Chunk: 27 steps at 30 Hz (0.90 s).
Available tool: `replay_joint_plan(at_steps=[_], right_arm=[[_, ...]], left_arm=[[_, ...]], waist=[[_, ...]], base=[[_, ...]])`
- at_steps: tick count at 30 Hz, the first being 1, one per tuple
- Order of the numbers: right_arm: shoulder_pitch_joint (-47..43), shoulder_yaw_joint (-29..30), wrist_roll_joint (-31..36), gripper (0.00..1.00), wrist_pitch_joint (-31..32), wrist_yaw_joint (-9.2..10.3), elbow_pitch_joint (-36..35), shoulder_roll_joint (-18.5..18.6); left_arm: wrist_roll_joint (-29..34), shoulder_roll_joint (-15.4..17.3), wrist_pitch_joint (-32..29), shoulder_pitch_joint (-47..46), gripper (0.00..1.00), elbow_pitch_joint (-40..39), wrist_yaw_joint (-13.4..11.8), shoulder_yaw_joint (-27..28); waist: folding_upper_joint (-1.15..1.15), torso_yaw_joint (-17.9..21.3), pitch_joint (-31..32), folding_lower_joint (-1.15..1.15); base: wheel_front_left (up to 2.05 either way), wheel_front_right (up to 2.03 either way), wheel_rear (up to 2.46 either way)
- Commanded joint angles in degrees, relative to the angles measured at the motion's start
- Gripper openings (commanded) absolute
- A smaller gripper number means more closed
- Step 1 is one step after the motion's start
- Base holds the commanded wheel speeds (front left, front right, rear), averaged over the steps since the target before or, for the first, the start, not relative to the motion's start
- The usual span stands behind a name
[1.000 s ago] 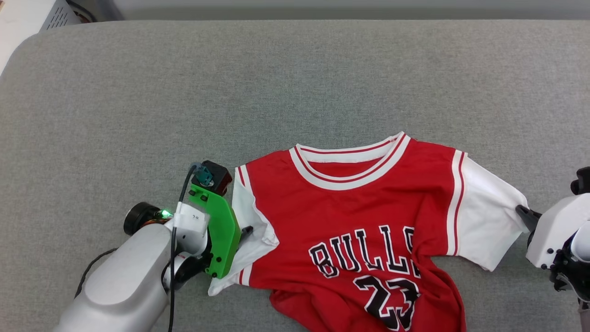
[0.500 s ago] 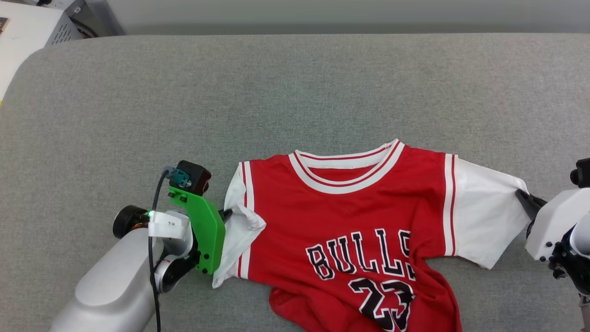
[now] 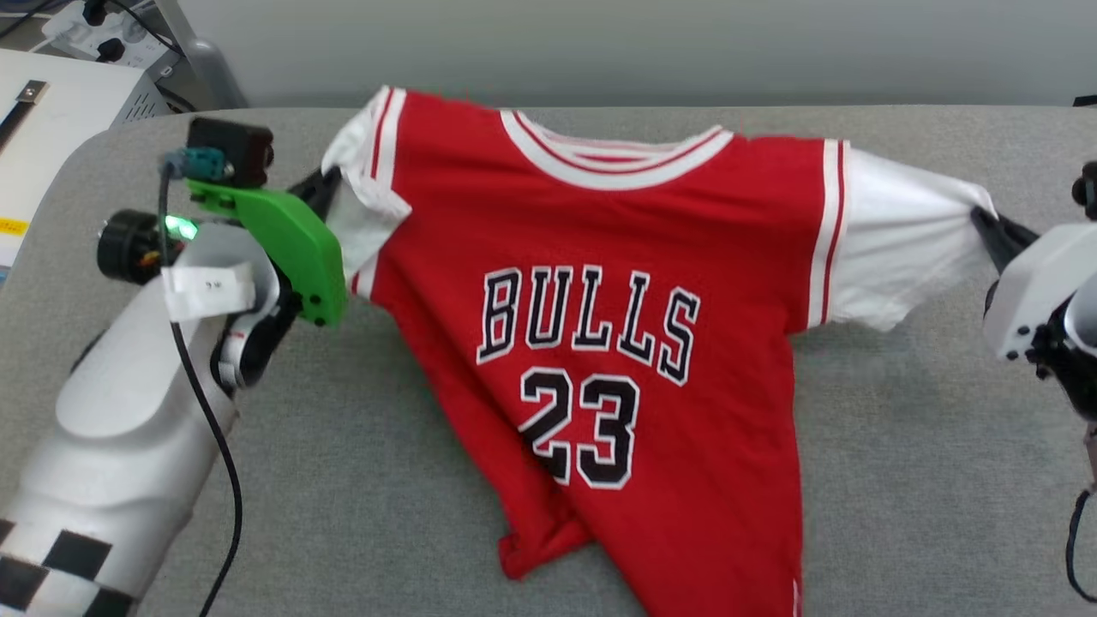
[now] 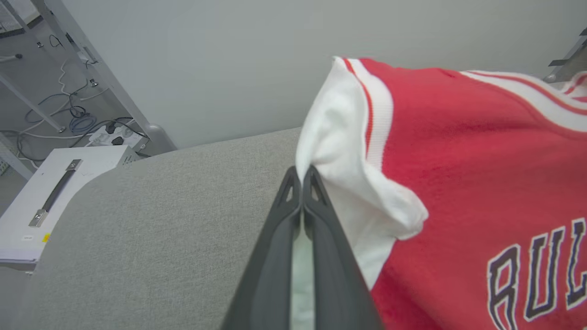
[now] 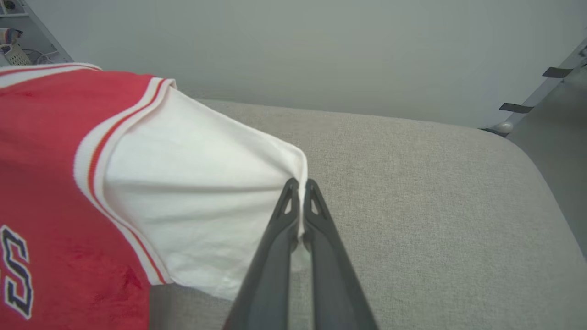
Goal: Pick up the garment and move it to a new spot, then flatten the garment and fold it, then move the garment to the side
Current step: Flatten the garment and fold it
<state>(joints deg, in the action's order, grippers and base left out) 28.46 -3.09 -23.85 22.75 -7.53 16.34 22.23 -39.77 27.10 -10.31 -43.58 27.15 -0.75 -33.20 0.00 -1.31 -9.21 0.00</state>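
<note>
Looking down from the head view, the Bulls jersey (image 3: 600,214) hangs stretched between both arms above the grey padded table (image 3: 926,446), with its lower hem apparently resting on the cloth. I'd call this the pick-up-and-move step. The left gripper (image 3: 321,184) and right gripper (image 3: 986,224) each pinch a sleeve. The next move calls for carrying both ends evenly to the new spot, then laying the jersey down without bunching. In the left wrist view, the closed jaws nip a folded edge of the near white sleeve (image 4: 339,151) at their tips. In the right wrist view, the jaws are likewise closed on the cuff corner of the other sleeve (image 5: 197,183), which is drawn taut.
</note>
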Motion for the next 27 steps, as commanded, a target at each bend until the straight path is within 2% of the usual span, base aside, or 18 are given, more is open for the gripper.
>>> replay_joint_plan(at_steps=[1,11,17,21,27], right_arm=[[3.3,-0.7,0.2,0.0,-1.0,0.04,1.3,0.6],[30.9,-3.4,0.1,0.0,-6.8,0.04,12.6,0.5],[47.4,-2.8,2.0,0.0,-11.2,0.04,18.2,1.2],[55.9,-2.3,3.6,0.0,-13.9,0.04,20.9,1.4],[63.9,-3.3,4.3,0.0,-16.3,0.04,24.6,0.5]], left_arm=[[1.3,0.4,1.0,-3.3,0.0,1.5,-0.4,0.6],[4.6,1.4,5.1,-26.2,0.0,11.7,2.8,3.2],[7.7,1.1,9.8,-40.0,0.0,15.8,2.5,4.1],[9.1,0.4,13.3,-47.1,0.0,18.5,1.8,4.5],[9.5,-1.0,17.0,-52.9,0.0,22.7,3.5,4.3]], waist=[[0.0,0.3,-0.3,0.0],[0.0,2.7,-8.7,0.0],[0.0,3.8,-14.5,0.0],[0.0,4.3,-17.8,0.0],[0.0,4.9,-22.3,0.0]], base=[[0.0,0.0,0.0],[0.0,0.0,0.0],[0.0,0.0,0.0],[0.0,0.0,0.0],[0.0,0.0,0.0]])
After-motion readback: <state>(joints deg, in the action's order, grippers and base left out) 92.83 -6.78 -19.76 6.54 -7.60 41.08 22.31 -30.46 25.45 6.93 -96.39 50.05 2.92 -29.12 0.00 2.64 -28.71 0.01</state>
